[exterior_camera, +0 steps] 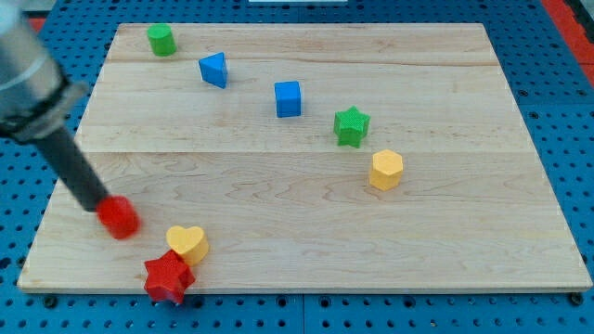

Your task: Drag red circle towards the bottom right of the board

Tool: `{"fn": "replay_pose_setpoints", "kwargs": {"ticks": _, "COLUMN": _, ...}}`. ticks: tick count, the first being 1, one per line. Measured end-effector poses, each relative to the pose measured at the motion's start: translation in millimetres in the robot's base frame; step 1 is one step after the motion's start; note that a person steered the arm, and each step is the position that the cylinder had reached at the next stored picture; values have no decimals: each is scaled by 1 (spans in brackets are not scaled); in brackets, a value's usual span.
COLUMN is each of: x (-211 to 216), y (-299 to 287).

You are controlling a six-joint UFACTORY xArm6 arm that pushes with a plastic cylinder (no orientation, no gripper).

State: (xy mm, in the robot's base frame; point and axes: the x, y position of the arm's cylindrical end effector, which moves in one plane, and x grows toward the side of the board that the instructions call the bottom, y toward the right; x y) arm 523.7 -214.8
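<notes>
The red circle (120, 217) lies near the board's left edge, low in the view. My tip (101, 205) touches its upper left side; the dark rod slants up to the view's top left. A yellow heart (188, 243) lies just right of and below the red circle. A red star (168, 276) sits at the bottom edge, touching the heart.
A green cylinder (161, 40) stands at the top left. A blue triangle (214, 70), a blue cube (289, 98), a green star (352, 126) and a yellow hexagon (386, 170) run in a diagonal line toward the middle right. The wooden board (464, 241) lies on a blue pegboard.
</notes>
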Motion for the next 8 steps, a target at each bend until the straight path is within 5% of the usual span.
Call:
{"fn": "replay_pose_setpoints", "kwargs": {"ticks": 1, "x": 14, "y": -53}}
{"fn": "replay_pose_setpoints", "kwargs": {"ticks": 2, "x": 50, "y": -3}}
{"fn": "replay_pose_setpoints", "kwargs": {"ticks": 3, "x": 34, "y": 80}}
{"fn": "replay_pose_setpoints", "kwargs": {"ticks": 8, "x": -49, "y": 158}}
